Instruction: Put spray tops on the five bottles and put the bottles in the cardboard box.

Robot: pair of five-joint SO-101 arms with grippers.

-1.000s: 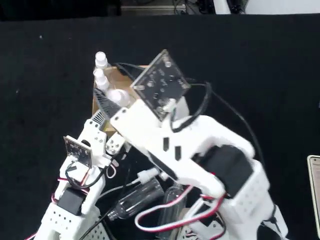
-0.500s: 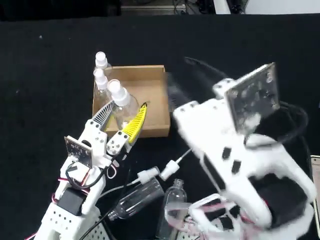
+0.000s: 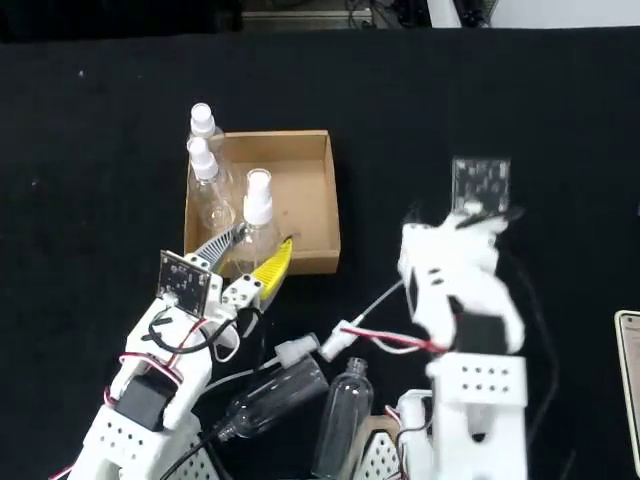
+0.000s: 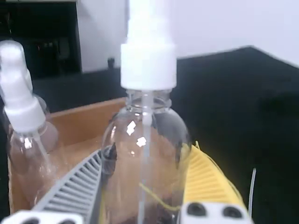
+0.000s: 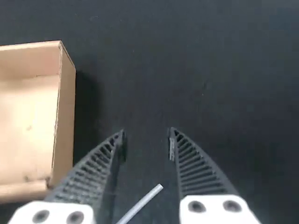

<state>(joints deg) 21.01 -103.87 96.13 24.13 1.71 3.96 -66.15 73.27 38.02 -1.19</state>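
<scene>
My left gripper (image 3: 258,240) is shut on a clear bottle (image 3: 257,222) with a white spray top (image 4: 147,51), held up over the front part of the cardboard box (image 3: 305,160). Its grey finger (image 4: 70,191) and yellow finger (image 4: 208,179) press the bottle's (image 4: 145,154) sides. Two more topped bottles (image 3: 205,160) stand at the box's far left corner. My right gripper (image 5: 147,140) is open over bare table to the right of the box (image 5: 32,116), above a thin dip tube (image 5: 140,203). Two uncapped bottles (image 3: 272,395) lie near the arm bases, with two loose spray tops (image 3: 298,350) beside them.
The right arm (image 3: 460,290) stands folded back at the right of the black table (image 3: 480,100). Cables run between the arm bases among the lying bottles. A flat pale object (image 3: 630,350) lies at the far right edge.
The right arm swung off the box to the right and pulled back. The left arm has moved down and the held bottle has shifted a little right over the box.
</scene>
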